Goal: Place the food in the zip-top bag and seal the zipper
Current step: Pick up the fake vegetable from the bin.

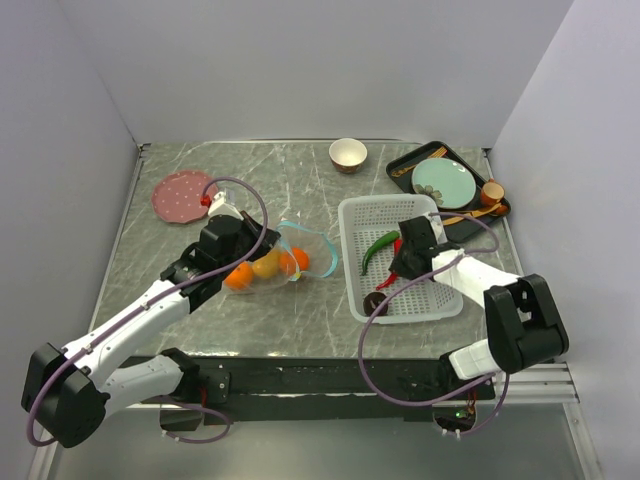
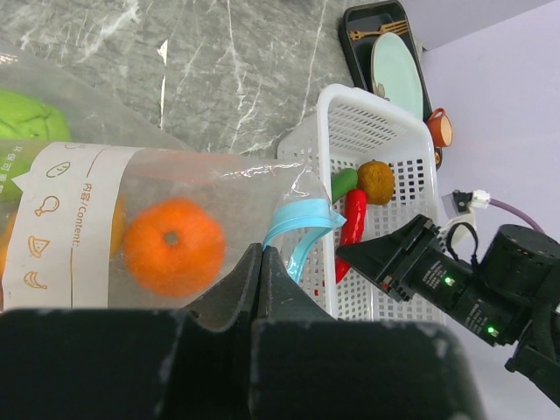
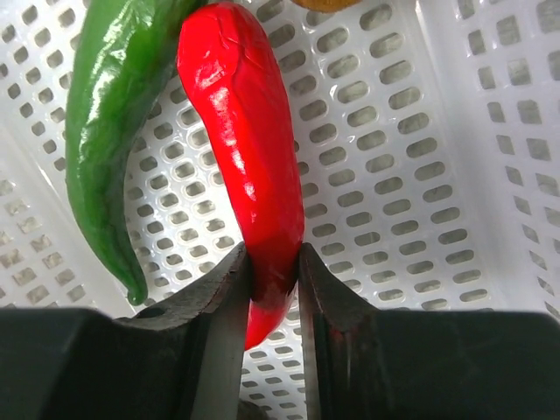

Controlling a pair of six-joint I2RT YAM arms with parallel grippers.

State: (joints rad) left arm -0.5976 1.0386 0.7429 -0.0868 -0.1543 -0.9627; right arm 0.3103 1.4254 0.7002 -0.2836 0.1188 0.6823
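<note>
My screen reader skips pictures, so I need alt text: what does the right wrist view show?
The right tool pinches the lower end of a red chili lying in a white perforated basket. A green chili lies beside it on the left.

The white label (image 2: 66, 236) on the zip-top bag (image 2: 236, 197) reads "内容/Content:" (printed sideways).
</note>
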